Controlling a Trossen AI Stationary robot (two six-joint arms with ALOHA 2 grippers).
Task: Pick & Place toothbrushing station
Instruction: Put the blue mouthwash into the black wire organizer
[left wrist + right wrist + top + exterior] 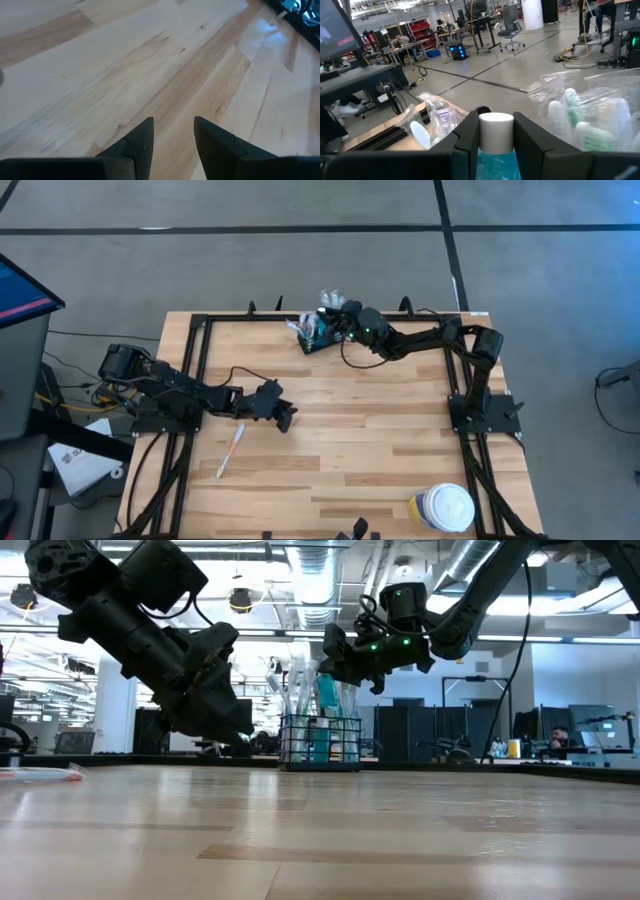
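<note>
Nearest the front edge of the pale wooden desk (360,430) stands a round white-lidded jar with a yellow label (441,508), well apart from the work. Mid-desk, the left gripper (283,416) hovers low with fingers apart and nothing between them, beside a loose white toothbrush (231,450), seemingly waiting. At the far edge sits the black wire open-topped toothbrushing station (318,332); the right gripper (495,135) clamps a white-capped teal tube (496,131) standing inside it, probably to lift or steady it

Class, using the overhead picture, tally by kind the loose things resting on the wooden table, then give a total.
Black caddy holding toothbrushing supplies: 1
Loose toothbrush: 1
White-lidded jar: 1
Total: 3
</note>
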